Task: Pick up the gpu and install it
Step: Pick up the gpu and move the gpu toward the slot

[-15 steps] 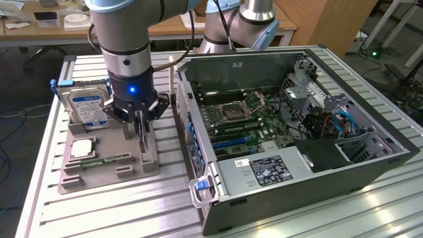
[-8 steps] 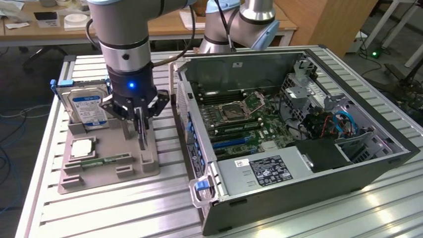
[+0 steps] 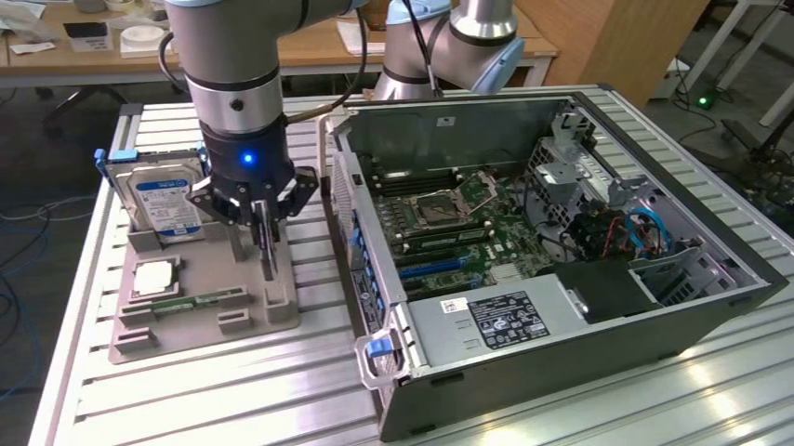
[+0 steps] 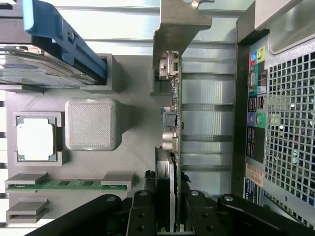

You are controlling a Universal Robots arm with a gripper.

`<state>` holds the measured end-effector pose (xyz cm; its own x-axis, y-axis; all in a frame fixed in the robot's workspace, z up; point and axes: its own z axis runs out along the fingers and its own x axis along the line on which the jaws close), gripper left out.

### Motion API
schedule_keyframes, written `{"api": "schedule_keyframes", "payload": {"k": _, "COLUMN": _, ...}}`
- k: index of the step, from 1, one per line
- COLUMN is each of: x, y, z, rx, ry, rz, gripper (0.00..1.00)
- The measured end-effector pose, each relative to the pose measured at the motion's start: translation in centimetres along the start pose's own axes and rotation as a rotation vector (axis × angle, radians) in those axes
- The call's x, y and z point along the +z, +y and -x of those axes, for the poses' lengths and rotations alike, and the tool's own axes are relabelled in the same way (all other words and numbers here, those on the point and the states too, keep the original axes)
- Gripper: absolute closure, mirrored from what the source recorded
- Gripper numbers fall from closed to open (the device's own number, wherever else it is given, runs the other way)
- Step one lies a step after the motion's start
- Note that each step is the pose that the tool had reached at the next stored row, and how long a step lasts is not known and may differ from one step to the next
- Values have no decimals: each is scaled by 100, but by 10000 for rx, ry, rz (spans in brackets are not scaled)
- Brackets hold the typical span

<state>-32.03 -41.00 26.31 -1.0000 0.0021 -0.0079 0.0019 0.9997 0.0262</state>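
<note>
Tray [image 3: 186, 327] on the table [image 3: 223, 400], hard drive [image 3: 162, 206] upright at the tray's far end, processor [image 3: 154, 277] mid-tray, memory stick [image 3: 199, 302] nearer its front, gpu [image 3: 266, 246] on edge along the tray's side at the exterior view's right, apparently clasped by the gripper [image 3: 258, 209] above, computer case [image 3: 583, 348] just beside that side.

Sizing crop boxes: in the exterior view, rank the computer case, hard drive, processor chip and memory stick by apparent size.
1. computer case
2. hard drive
3. processor chip and memory stick: square versus long, too close to rank.
</note>
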Motion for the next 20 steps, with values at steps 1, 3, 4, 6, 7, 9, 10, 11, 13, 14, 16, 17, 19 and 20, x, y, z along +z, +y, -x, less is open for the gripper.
{"api": "schedule_keyframes", "payload": {"k": 1, "x": -1, "y": 0, "z": 0, "rx": 1, "ry": 1, "rz": 0, "gripper": 73}}
{"api": "schedule_keyframes", "payload": {"k": 3, "x": -10, "y": 0, "z": -1, "rx": 1, "ry": 4, "rz": -3, "gripper": 73}}
{"api": "schedule_keyframes", "payload": {"k": 4, "x": -14, "y": 0, "z": -1, "rx": 0, "ry": 4, "rz": -3, "gripper": 73}}
{"api": "schedule_keyframes", "payload": {"k": 6, "x": -22, "y": 1, "z": 0, "rx": 0, "ry": 1, "rz": -1, "gripper": 73}}
{"api": "schedule_keyframes", "payload": {"k": 7, "x": -27, "y": 1, "z": 0, "rx": 0, "ry": 2, "rz": -1, "gripper": 73}}
{"api": "schedule_keyframes", "payload": {"k": 9, "x": -38, "y": 1, "z": 0, "rx": 0, "ry": 2, "rz": -1, "gripper": 73}}
{"api": "schedule_keyframes", "payload": {"k": 10, "x": -43, "y": 1, "z": 0, "rx": 0, "ry": 1, "rz": -1, "gripper": 73}}
{"api": "schedule_keyframes", "payload": {"k": 11, "x": -46, "y": 1, "z": 0, "rx": 1, "ry": 0, "rz": 0, "gripper": 73}}
{"api": "schedule_keyframes", "payload": {"k": 13, "x": -54, "y": 2, "z": 0, "rx": 1, "ry": 0, "rz": 0, "gripper": 73}}
{"api": "schedule_keyframes", "payload": {"k": 14, "x": -59, "y": 2, "z": 0, "rx": 1, "ry": 3, "rz": -2, "gripper": 73}}
{"api": "schedule_keyframes", "payload": {"k": 16, "x": -70, "y": 2, "z": 0, "rx": 0, "ry": 1, "rz": -1, "gripper": 73}}
{"api": "schedule_keyframes", "payload": {"k": 17, "x": -77, "y": 2, "z": 0, "rx": 0, "ry": 2, "rz": -1, "gripper": 73}}
{"api": "schedule_keyframes", "payload": {"k": 19, "x": -89, "y": 2, "z": 0, "rx": 0, "ry": 2, "rz": 0, "gripper": 73}}
{"api": "schedule_keyframes", "payload": {"k": 20, "x": -97, "y": 3, "z": 0, "rx": 1, "ry": 2, "rz": -1, "gripper": 73}}
